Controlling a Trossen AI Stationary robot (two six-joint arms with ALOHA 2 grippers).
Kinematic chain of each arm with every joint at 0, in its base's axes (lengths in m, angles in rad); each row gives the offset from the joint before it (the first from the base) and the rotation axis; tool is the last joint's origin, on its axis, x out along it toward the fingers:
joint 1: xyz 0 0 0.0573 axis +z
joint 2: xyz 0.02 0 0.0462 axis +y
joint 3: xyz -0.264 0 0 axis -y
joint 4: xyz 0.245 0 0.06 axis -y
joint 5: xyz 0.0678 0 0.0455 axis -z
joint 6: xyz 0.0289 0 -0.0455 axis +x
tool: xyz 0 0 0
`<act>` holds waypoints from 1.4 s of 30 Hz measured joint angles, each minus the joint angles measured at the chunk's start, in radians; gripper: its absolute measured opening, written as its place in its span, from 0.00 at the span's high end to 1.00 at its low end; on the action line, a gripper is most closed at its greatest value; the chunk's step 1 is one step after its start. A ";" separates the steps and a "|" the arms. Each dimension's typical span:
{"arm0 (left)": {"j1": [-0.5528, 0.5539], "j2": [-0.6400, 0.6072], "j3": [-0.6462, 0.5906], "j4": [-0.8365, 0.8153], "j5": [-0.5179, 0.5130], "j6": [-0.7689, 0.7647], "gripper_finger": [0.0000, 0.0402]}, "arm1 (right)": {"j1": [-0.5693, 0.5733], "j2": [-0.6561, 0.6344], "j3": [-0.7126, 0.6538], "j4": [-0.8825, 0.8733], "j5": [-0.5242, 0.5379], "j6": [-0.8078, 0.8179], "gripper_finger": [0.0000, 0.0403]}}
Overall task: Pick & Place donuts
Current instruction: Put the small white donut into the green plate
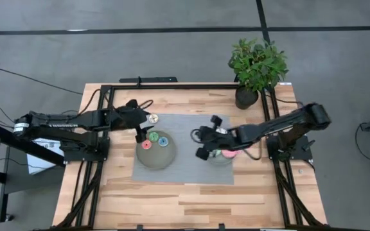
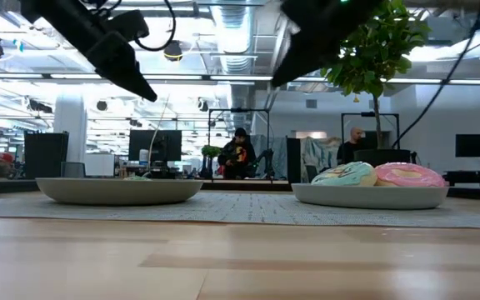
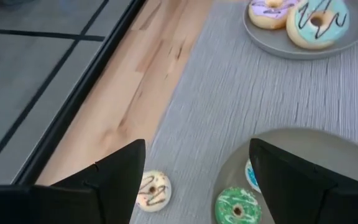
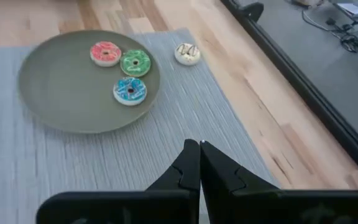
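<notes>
Left gripper (image 3: pixel 194 180), open, half hides blue donut (image 3: pixel 251 177).

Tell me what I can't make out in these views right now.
- High view: right plate and its large donuts mostly covered by the right gripper.
- Low view: small donuts hidden behind the left plate's rim.
- Left wrist view: blue donut half hidden by a finger; tan donut still visible.

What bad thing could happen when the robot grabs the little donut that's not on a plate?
The tan donut lies on the mat right beside the plate rim, so the open left gripper above it might bump the plate and shake the green donut. It is small, so the fingers could pinch it badly and it might slip away.
</notes>
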 joint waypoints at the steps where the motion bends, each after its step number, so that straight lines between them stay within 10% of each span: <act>1: 0.015 0.000 0.000 0.006 0.016 0.003 0.30 | 0.005 -0.034 -0.028 0.006 0.000 0.001 1.00; 42: 0.477 0.340 -0.001 0.044 0.302 0.074 0.30 | 0.201 -0.928 -0.727 0.184 0.048 0.008 1.00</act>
